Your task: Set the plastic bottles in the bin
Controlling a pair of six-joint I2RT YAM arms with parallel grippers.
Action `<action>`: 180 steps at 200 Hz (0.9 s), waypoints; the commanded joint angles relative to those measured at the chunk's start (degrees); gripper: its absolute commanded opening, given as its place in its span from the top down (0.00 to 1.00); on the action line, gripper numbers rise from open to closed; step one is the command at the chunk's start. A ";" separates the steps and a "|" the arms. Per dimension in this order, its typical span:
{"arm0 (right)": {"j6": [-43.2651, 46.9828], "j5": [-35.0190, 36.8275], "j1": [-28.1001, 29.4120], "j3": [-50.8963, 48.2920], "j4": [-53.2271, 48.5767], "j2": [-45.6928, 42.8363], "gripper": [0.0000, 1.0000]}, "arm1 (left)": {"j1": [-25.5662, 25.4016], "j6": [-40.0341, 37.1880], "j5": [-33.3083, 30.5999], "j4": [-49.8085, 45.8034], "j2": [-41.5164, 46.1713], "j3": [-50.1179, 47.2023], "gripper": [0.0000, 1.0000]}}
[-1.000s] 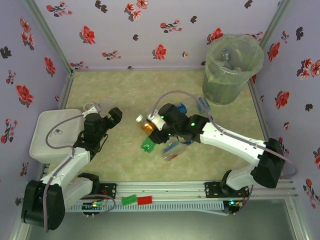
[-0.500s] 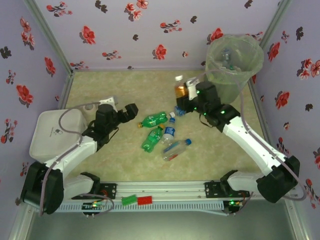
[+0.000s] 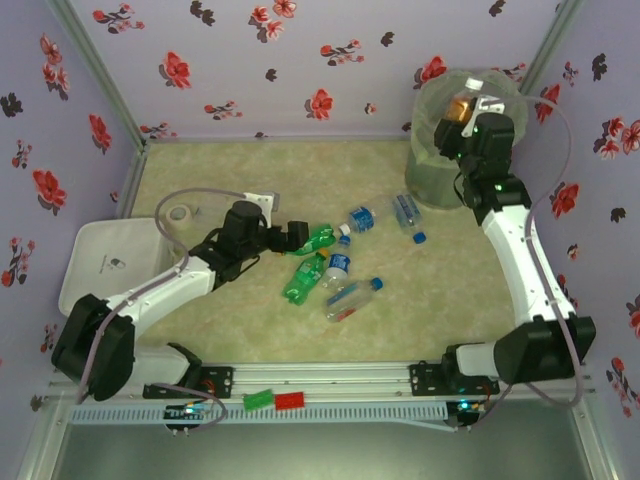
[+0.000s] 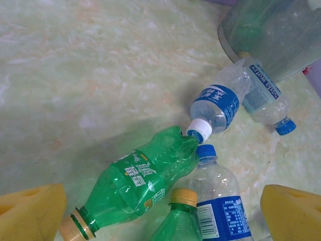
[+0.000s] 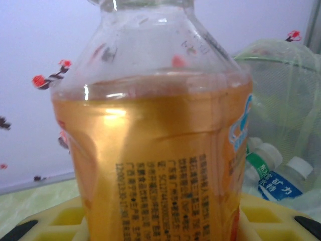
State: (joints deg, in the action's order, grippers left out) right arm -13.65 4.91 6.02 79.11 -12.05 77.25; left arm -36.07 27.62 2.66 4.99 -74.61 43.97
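Within 1 second the right claw [image 3: 468,112], clenched on the amber bottle [image 3: 456,107], has swung from mid-desk to above the bin [image 3: 437,172] at the far right, seemingly ready to drop it, while the left claw [image 3: 297,234], spread wide, is nearing a green bottle [image 3: 318,237], 1 of 6 lying on the desk [image 3: 220,170].

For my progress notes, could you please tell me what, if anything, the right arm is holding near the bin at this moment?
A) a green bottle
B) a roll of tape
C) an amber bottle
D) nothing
C: the right arm's jaws are shut on an amber bottle, raised beside the rim of the bin, as the top and right wrist views both show.
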 commanded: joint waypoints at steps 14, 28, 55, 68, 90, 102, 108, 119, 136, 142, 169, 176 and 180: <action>-1.90 -0.97 -3.57 5.77 2.57 6.14 0.60 | -0.56 0.21 -0.93 0.24 -1.98 2.12 0.00; -2.17 -2.62 -4.91 8.76 1.21 9.00 0.59 | -1.04 1.54 -0.28 2.34 -2.42 1.39 0.00; -3.09 -3.72 -6.88 14.90 -0.71 14.69 0.55 | -2.55 2.49 -2.24 3.09 -1.11 0.28 0.00; -3.52 -4.06 -7.08 18.02 -2.32 17.61 0.47 | -2.52 3.22 -3.16 3.17 -0.34 -0.49 0.00; -3.64 -4.37 -7.08 22.33 -5.69 21.39 0.22 | -2.60 3.45 -3.98 1.94 0.91 -1.09 0.00; -3.90 -4.01 -7.08 23.02 -5.97 21.91 0.06 | -2.61 3.24 -4.12 0.89 1.47 -1.24 0.00; -4.37 -3.94 -7.08 22.97 -5.62 21.85 0.01 | -2.60 3.09 -4.23 0.53 1.81 -1.38 0.00; -5.17 -4.34 -7.07 22.37 -4.73 21.42 0.00 | -2.66 3.05 -4.80 0.11 2.26 -1.83 0.00; -6.27 -5.08 -7.03 21.28 -2.95 20.38 0.00 | -2.60 2.97 -5.11 0.37 2.88 -2.50 0.00; -6.56 -5.28 -6.99 21.18 -2.87 19.99 0.00 | -2.61 2.82 -5.31 0.32 2.98 -2.57 0.00; -6.86 -3.79 -5.73 20.28 -3.64 16.77 0.00 | -2.60 1.95 -5.45 -0.31 2.92 -2.31 0.00; -6.66 -3.54 -5.06 19.57 -3.52 15.70 0.00 | -2.62 1.85 -5.44 -0.47 2.98 -2.39 0.00; -6.65 -3.16 -4.66 18.93 -3.45 14.91 0.00 | -2.68 1.75 -5.38 -0.63 2.92 -2.37 0.00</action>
State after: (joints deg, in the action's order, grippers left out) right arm -19.22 0.56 -0.58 99.59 -16.34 97.86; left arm -38.41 30.02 -1.48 5.15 -72.66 42.19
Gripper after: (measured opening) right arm 0.995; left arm 0.998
